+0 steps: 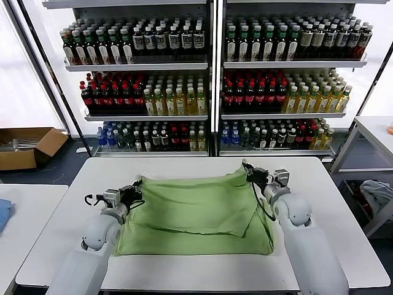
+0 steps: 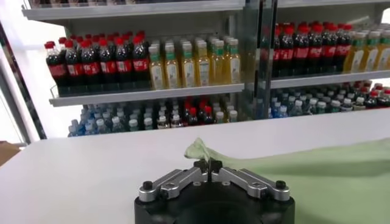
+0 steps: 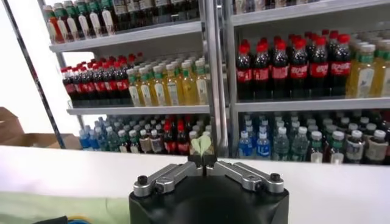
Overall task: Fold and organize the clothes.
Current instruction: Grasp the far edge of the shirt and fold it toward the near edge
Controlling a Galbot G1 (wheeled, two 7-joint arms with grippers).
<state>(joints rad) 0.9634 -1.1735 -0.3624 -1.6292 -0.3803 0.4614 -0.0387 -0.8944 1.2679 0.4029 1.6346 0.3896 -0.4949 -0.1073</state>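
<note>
A cardboard box [image 1: 27,146] sits on the floor past the left edge of the white table [image 1: 184,270]. Behind the table's far edge stand shelves [image 1: 209,64] full of drink bottles: dark ones, red-capped cola ones and yellow ones.

A light green shirt [image 1: 190,212] lies in the middle of the table. The side facing up is plain. It is partly folded. Its back part is lifted and lies over the front part, and one folded corner points toward the near right. The front layer lies flat near the table's near edge.

The left gripper [image 1: 136,190] is at the shirt's left back corner, toward the left edge of the table. Its fingers are pressed together on a bit of the green cloth. In the left wrist view the pinched cloth [image 2: 201,152] pokes up between the fingertips of the left gripper [image 2: 208,165].

The right gripper [image 1: 249,171] is at the shirt's right back corner, nearer the far edge. It is pinched tight on the cloth too. In the right wrist view a small green tip [image 3: 200,145] sticks up from the tips of the right gripper [image 3: 200,161].

Both held corners sit a little above the table.
</note>
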